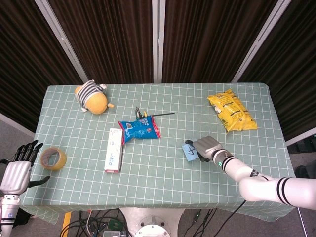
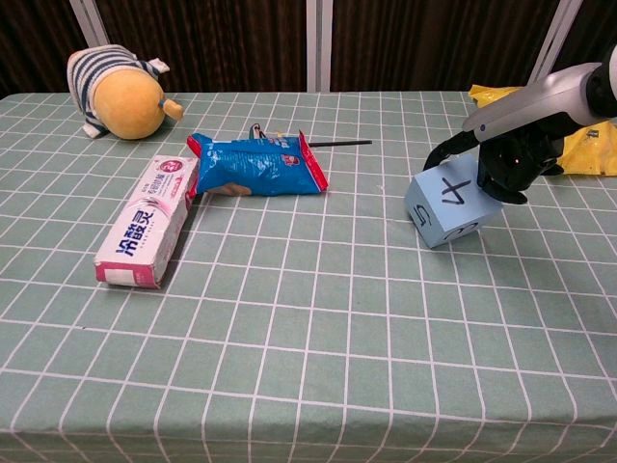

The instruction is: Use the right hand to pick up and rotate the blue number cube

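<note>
The blue number cube [image 1: 189, 152] [image 2: 446, 204] sits right of the table's middle, tipped on an edge, with a 4 on top and a 5 on the face toward the chest camera. My right hand [image 1: 208, 146] [image 2: 516, 154] grips it from the right, the fingers arched over its far side and the thumb against its right face. My left hand [image 1: 18, 169] hangs off the table's left edge with its fingers spread, holding nothing; only the head view shows it.
A yellow snack bag [image 1: 231, 111] [image 2: 496, 101] lies behind the right hand. A blue snack pouch [image 1: 139, 130] [image 2: 255, 166], a toothpaste box [image 1: 114, 149] [image 2: 149, 220] and a black pen [image 1: 160, 114] lie mid-table. A striped plush [image 1: 92, 98] [image 2: 120, 92] and a tape roll [image 1: 53, 158] are at the left.
</note>
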Robot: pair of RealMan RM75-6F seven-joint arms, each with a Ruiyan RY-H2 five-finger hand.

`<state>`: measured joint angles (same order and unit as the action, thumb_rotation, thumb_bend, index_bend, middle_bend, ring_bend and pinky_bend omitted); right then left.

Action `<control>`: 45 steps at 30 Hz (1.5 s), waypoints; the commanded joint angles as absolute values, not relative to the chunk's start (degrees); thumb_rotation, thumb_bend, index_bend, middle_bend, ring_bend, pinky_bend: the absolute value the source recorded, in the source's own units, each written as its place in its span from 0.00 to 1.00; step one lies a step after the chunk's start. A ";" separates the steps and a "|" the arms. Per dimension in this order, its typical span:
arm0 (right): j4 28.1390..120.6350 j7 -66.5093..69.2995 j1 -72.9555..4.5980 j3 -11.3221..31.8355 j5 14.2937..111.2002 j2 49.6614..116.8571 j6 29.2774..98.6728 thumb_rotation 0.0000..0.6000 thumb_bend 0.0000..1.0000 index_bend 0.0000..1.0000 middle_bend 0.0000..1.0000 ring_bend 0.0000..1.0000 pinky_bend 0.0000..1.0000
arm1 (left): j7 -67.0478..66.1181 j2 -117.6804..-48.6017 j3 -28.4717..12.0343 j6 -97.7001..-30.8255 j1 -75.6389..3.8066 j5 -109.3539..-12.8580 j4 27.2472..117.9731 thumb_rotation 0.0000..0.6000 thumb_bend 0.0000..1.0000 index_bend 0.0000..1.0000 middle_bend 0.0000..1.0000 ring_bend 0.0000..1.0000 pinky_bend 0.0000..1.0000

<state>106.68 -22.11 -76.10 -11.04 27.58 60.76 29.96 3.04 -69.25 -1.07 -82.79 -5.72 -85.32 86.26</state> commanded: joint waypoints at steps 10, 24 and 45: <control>106.07 -22.10 -79.39 -12.83 25.90 62.90 30.44 1.00 1.00 0.12 0.96 0.87 0.74 | 3.32 -69.13 -1.11 -82.66 -5.65 -85.17 86.07 1.00 0.00 0.07 0.00 0.00 0.01; 103.53 -20.94 -83.01 -14.24 23.64 64.63 28.84 1.00 1.00 0.12 0.96 0.87 0.74 | 3.46 -68.69 -1.22 -82.58 -5.58 -84.99 86.19 1.00 0.00 0.07 0.00 0.00 0.01; 105.74 -18.51 -83.93 -16.18 27.60 63.00 27.88 1.00 1.00 0.25 0.96 0.87 0.74 | 3.66 -68.73 -1.25 -82.84 -5.26 -84.87 85.92 1.00 0.00 0.07 0.00 0.00 0.01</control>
<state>105.64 -18.50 -83.84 -16.07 27.55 63.08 27.86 3.66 -68.73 -1.26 -82.84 -5.27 -84.87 85.93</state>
